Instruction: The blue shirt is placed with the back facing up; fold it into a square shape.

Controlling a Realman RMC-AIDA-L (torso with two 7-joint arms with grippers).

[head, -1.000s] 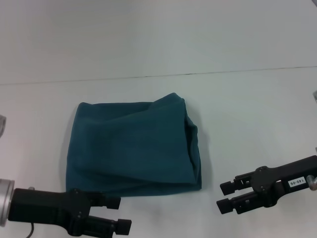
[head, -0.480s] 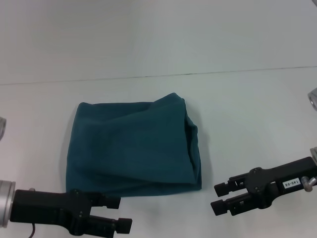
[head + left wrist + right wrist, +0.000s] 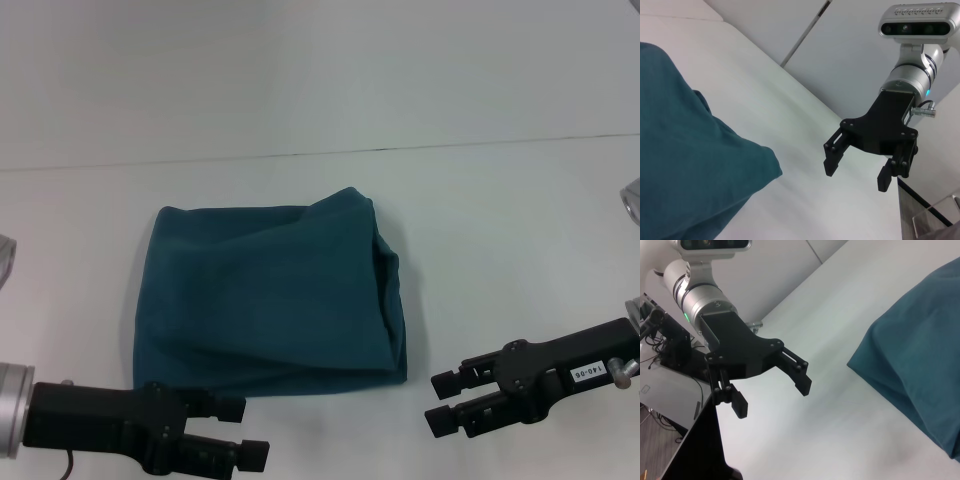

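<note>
The blue shirt [image 3: 270, 300] lies folded into a rough rectangle in the middle of the white table, plain side up, with a bulging fold along its right edge. My left gripper [image 3: 255, 432] hovers just off the shirt's near left corner, open and holding nothing. My right gripper [image 3: 432, 401] hangs to the right of the shirt's near right corner, also open and apart from the cloth. The left wrist view shows the shirt's corner [image 3: 685, 165] and the right gripper [image 3: 856, 177]. The right wrist view shows the shirt [image 3: 920, 365] and the left gripper [image 3: 774, 400].
A dark seam [image 3: 350, 152] runs across the table behind the shirt. Bare white tabletop [image 3: 500, 250] surrounds the cloth. A clear box [image 3: 940, 220] stands past the table's edge beside the right arm. Cables and gear [image 3: 665, 350] sit beyond the table's left side.
My right gripper has shifted a little left and down, closer to the shirt's near right corner. The left gripper dropped very slightly. The shirt has not moved.
</note>
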